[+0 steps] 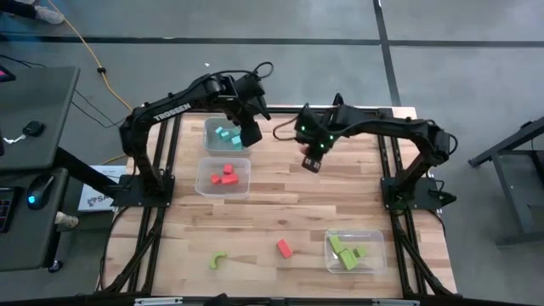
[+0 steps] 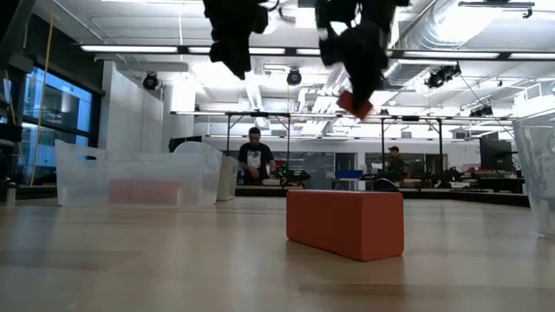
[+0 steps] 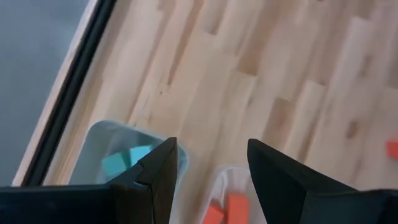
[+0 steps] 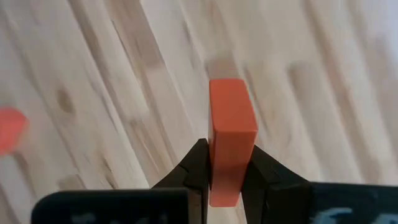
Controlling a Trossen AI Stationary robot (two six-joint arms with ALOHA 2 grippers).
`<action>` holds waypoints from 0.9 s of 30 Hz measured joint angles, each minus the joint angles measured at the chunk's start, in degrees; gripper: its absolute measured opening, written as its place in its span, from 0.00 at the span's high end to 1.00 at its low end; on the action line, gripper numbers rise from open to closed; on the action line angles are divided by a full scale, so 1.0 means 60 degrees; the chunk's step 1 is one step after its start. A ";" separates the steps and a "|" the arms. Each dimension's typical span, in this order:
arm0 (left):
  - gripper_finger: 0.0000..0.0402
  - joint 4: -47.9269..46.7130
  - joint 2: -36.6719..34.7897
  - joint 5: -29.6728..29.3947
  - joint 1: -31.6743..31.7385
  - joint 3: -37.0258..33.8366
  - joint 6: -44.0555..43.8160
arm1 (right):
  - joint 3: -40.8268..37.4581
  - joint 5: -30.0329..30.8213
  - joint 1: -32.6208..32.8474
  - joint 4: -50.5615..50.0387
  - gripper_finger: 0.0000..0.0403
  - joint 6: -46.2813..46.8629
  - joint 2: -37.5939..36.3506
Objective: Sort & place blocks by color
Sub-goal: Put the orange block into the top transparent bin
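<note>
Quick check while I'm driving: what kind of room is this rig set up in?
Most likely a robotics lab or open workshop. The low view shows exposed ceiling ducts and strip lights over metal-framed workbenches, with a person standing at one. The high view shows the wooden table on bare grey floor.

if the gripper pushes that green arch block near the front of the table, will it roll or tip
Probably neither. The green arch seems to lie flat on the wooden table, so it would likely slide and turn. It looks rigid and probably light. Its curved outline could let fingers slip off sideways.
</note>
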 joint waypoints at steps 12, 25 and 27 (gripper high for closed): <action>0.58 0.1856 -0.0297 0.2112 -0.0531 0.0004 0.0824 | 0.2607 0.0004 0.0000 -0.0230 0.91 -0.0455 0.0000; 0.58 0.3033 -0.0297 0.2528 -0.1049 0.0004 0.1061 | 0.3455 -0.0803 0.0539 -0.0450 0.91 -0.0730 -0.0007; 0.58 0.3031 -0.0294 0.2528 -0.1051 0.0004 0.1057 | 0.3455 -0.0721 0.0639 -0.0448 0.91 -0.0717 -0.0007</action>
